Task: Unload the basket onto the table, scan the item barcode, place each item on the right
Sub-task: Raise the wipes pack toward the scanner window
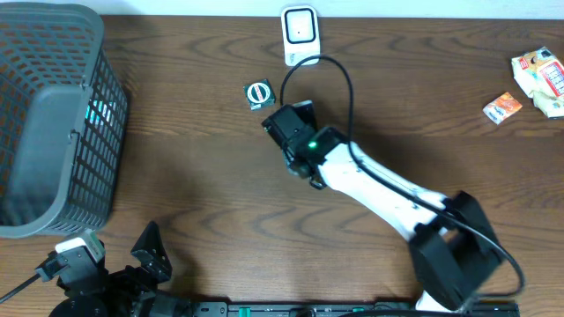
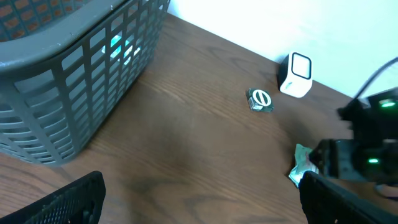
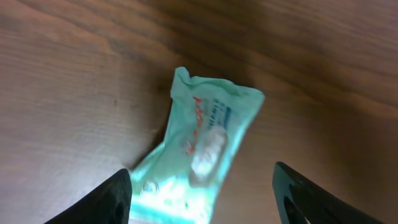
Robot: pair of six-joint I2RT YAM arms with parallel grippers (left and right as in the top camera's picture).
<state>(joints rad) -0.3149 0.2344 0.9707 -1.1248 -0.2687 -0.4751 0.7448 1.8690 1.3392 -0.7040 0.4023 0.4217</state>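
Right wrist | pale green crinkled packet (image 3: 208, 134), red and blue print; right gripper (image 3: 202, 177) spread astride it, unclamped | left gripper (image 2: 202, 183) wide apart, empty

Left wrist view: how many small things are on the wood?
3: white scanner at the far edge, green box nearby, teal packet under the right tool; others may hide.

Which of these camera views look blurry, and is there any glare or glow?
Right wrist view: soft throughout, the packet smears toward its lower end, print unreadable. Left wrist view: the right arm is blurred, its green light blooms; a cyan glow shows through the basket wall. Overhead view: sharpest, even light, no strong glare on the table.
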